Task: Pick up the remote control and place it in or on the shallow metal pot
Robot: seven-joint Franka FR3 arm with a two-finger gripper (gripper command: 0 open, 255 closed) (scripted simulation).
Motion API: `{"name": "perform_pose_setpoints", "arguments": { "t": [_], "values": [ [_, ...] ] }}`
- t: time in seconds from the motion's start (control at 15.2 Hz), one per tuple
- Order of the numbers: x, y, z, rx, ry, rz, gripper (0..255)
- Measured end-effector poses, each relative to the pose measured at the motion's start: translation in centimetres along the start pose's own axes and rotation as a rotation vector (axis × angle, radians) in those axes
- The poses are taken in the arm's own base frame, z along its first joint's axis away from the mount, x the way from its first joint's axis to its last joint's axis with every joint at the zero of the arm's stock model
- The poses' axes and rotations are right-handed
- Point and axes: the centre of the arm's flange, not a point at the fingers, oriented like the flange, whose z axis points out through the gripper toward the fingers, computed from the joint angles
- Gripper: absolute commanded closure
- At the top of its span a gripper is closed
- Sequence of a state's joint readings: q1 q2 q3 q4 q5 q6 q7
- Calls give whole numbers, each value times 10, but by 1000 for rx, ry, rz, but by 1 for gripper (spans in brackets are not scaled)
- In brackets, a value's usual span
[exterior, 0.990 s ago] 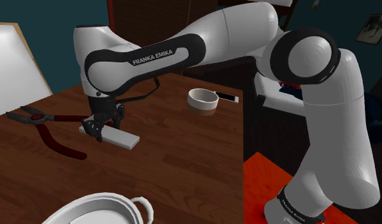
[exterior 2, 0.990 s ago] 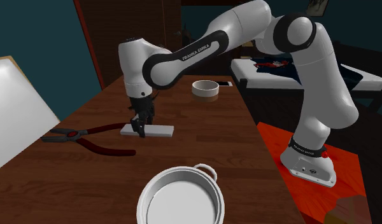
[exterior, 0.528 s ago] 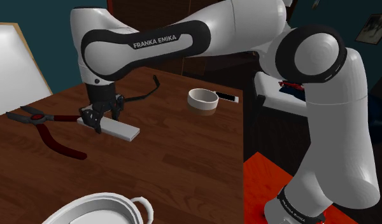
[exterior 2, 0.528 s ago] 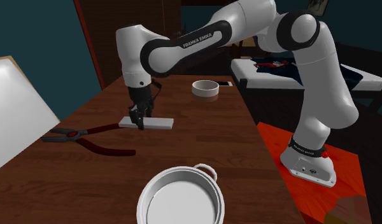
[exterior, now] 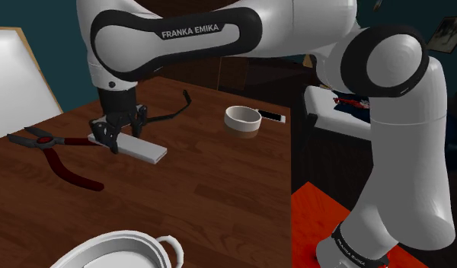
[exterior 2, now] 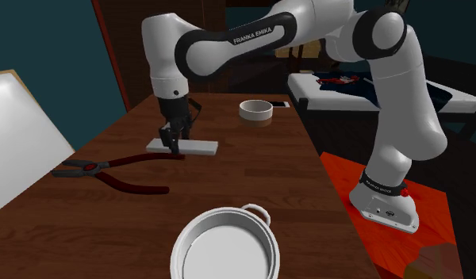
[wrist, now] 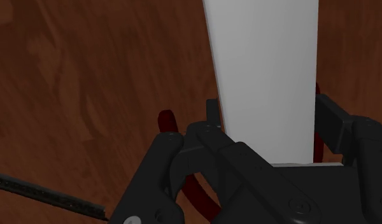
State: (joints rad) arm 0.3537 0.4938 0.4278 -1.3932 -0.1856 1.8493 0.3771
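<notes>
Higher now: remote control (exterior: 147,151) in jaws

I see the remote (exterior 2: 197,147), a flat grey-white slab, clasped in the claw (exterior 2: 173,147); the shallow white pot (exterior 2: 225,211) stands well apart.

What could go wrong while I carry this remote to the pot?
The jaws clamp the flat white rectangular remote near one end, so its long free end could swing or slip. The dark red-handled pliers lie right beside the grasp; a low move might snag them. The round white pot is a long carry away.
</notes>
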Motion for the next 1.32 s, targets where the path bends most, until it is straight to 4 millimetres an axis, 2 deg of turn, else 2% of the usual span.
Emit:
{"name": "perform_pose_setpoints", "arguments": {
  "t": [0.13, 0.53, 1.32],
  "values": [
    [-12, -19, 0, 0, 0, -1, 255],
    [-64, -79, -3, 0, 0, -2, 255],
    [-174, -197, 1, 0, 0, -1, 255]
  ]
}}
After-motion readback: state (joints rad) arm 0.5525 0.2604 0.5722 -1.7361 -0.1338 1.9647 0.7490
